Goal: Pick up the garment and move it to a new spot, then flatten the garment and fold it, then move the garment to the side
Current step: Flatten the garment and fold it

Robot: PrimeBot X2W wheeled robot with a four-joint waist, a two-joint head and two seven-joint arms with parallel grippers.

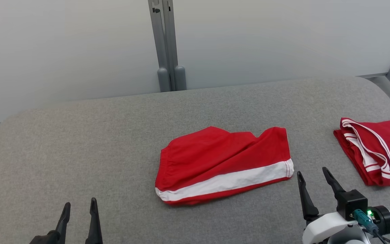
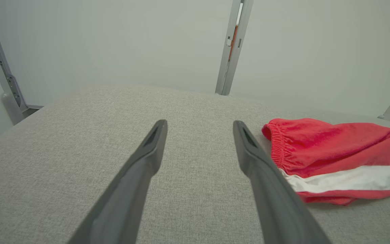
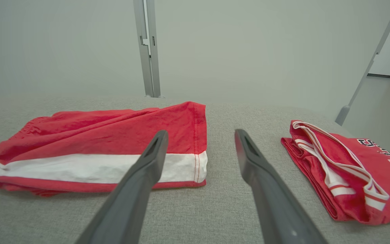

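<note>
shorts (image 1: 222,162): red with a white stripe, lying near the middle of the bench (image 1: 80,135); doubled over, waistband toward your left, leg hem toward your right; the top layer is rumpled, with a ridge running across it
left claw (image 1: 80,202): wide and empty; low at the near left, well apart from the waistband
right claw (image 1: 312,171): wide and empty too; tips just beside the hem corner, not touching it
jersey (image 1: 374,152): a second red piece, already folded by the look of it, parked at the right end of the bench; near your right claw
stage: my guess is you're lining up a two-handed grab on the shorts; nothing is lifted yet
risk, wrong cloth: both pieces are red and white, and your right claw sits between them; drift right and you snag the jersey instead
risk, one layer: the shorts are stacked layers; a shallow pinch at the hem probably takes only the top one, and the fold peels open as you lift
risk, lopsided lift: your left claw has farther to go; if the right one closes and rises first, the shorts likely swing and crumple
risk, dragging: the bench cover looks like a grippy weave; slide instead of lifting and the cloth bunches up worse
risk, landing spot: setting the shorts aside to the right could drop them onto the jersey and muss it
</note>
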